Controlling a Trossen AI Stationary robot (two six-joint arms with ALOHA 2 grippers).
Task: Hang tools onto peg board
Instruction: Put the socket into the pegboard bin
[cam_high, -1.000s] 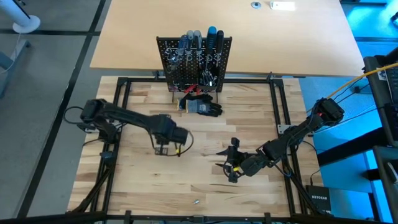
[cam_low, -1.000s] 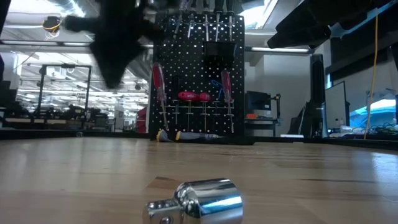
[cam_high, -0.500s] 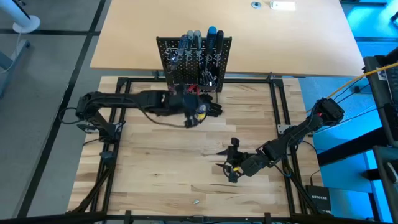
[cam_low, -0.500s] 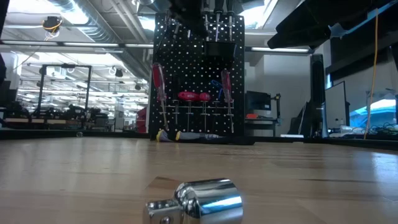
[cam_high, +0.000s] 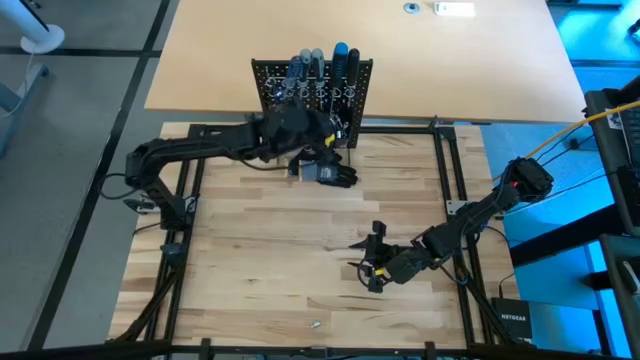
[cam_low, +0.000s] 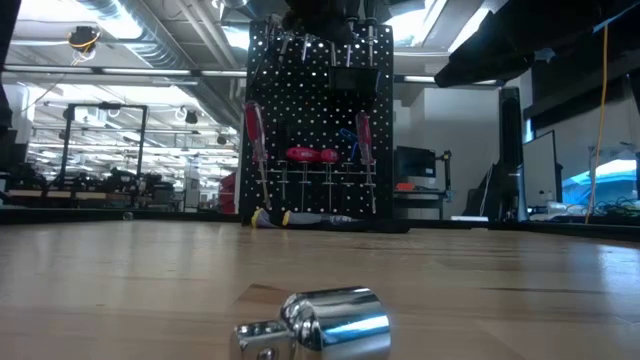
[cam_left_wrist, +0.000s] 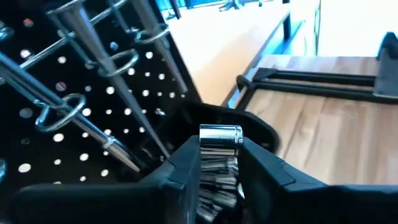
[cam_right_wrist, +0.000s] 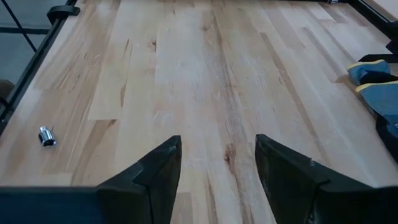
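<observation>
A: Where does the left gripper (cam_left_wrist: 219, 163) stand?

B: Up against the face of the peg board (cam_high: 312, 100), as the high view shows. Its fingers (cam_left_wrist: 180, 168) are clamped on a small shiny socket (cam_left_wrist: 220, 135) — the piece lies sideways between them, its top clear of the tips.

A: And the target?

B: Just past the socket lies the black bin (cam_left_wrist: 214, 121) on the board. My judgement: the socket goes in there, so it should be carried squarely over the bin's mouth and set low before the grip eases — a drop from height could bounce it out.

A: What crowds the approach?

B: Screwdriver shafts (cam_left_wrist: 127, 93) slant through the ring holders (cam_left_wrist: 62, 109) right beside the gripper. A sideways swing risks knocking them. At the foot of the board lies a dark glove bundle (cam_high: 330, 173), just under the arm's reach.

A: The right arm?

B: Waiting, low over the table (cam_high: 260, 270), well apart from the board. The right gripper (cam_right_wrist: 217, 163) is part open and holds nothing.

A: Anything left to hang?

B: One more silver piece (cam_low: 320, 322) lies near the table's front edge, seen close in the low view. Only the gloves lie at the board's base.
</observation>
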